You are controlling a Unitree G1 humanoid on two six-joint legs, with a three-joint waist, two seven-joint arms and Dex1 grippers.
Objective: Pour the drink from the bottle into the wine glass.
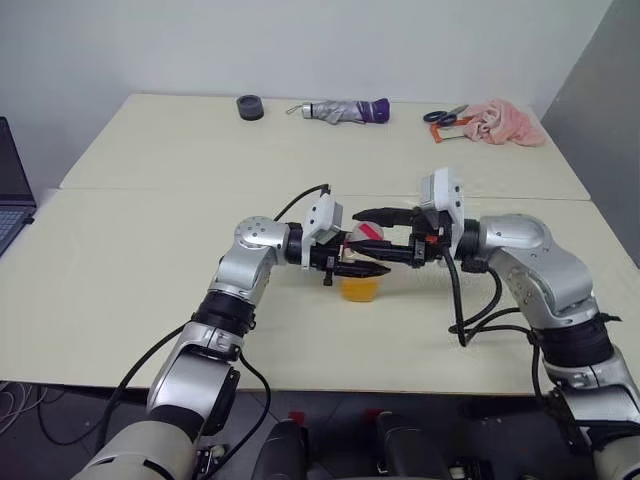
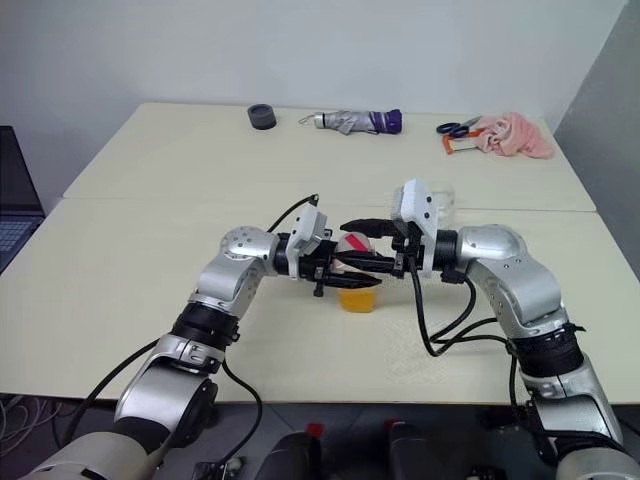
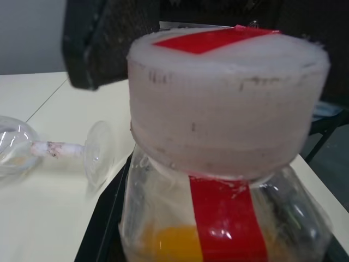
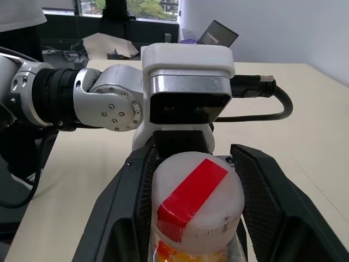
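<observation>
1. The left tool [image 1: 372, 268] pinches the bottle [image 1: 360, 283] at frame centre, above the surface [image 1: 150, 250].
2. The right tool [image 4: 191, 185] brackets the cap [image 4: 196, 204], apparently gripping.
3. Twist squarely, holding the bottle upright; the wine glass [image 3: 32, 148] lies toppled.

Clear bottle [image 3: 229, 218] with a red stripe, white cap [image 4: 197, 204] with red tape, orange drink [image 1: 359, 289]; cream bench [image 1: 130, 260]; black-fingered hands.
</observation>
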